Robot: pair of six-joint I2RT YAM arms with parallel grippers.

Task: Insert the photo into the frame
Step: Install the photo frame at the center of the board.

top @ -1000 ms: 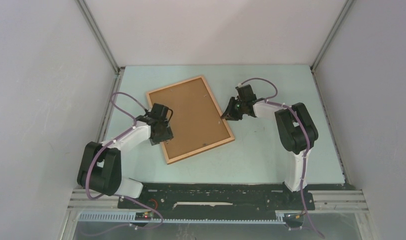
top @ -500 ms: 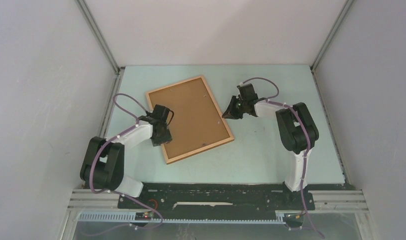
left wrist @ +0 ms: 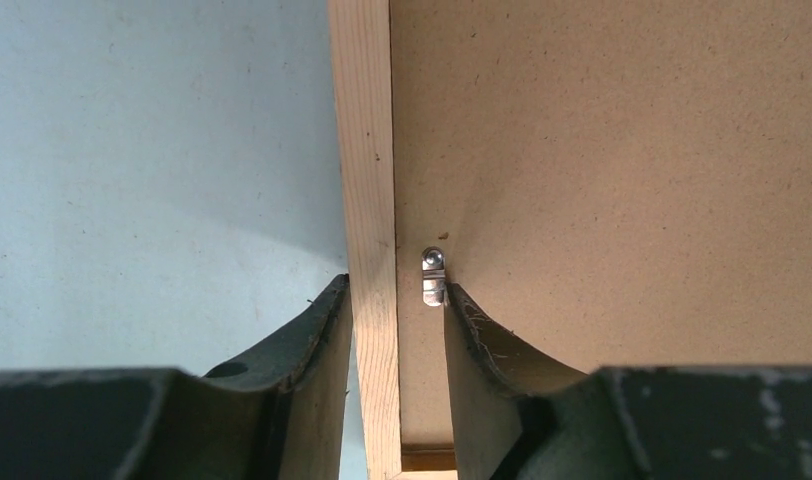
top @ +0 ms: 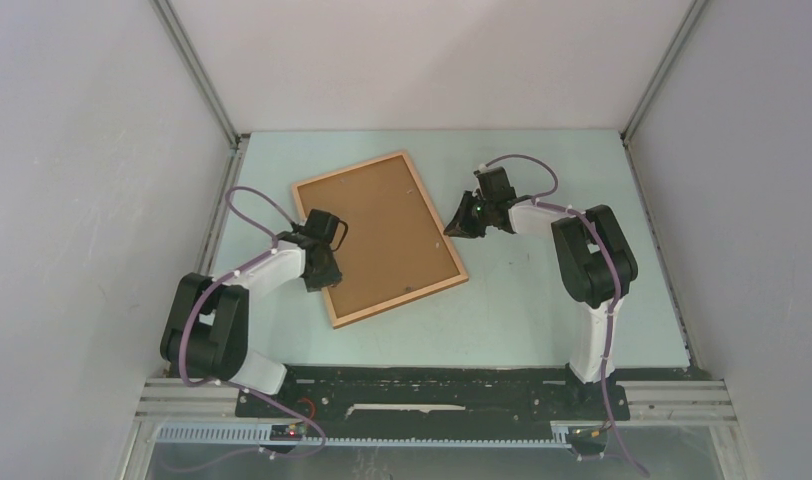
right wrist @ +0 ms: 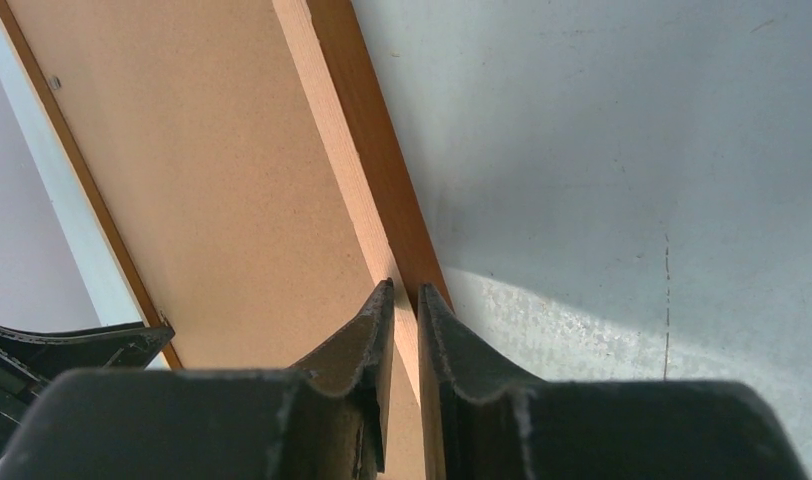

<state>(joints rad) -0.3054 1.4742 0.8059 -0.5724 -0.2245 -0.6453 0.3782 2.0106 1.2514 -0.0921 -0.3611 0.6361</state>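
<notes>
Frame [top: 350,169] lies back-up on table [top: 542,300], photo unseen; I judge it light, stiff, best held by a rail: left gripper [left wrist: 394,290] straddles one, jaws parted; right gripper [right wrist: 404,290] jaws nearly closed, empty.

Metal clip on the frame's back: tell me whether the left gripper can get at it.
Probably yes: the clip lies uncovered beside the frame rail, at one fingertip of the left gripper.
</notes>
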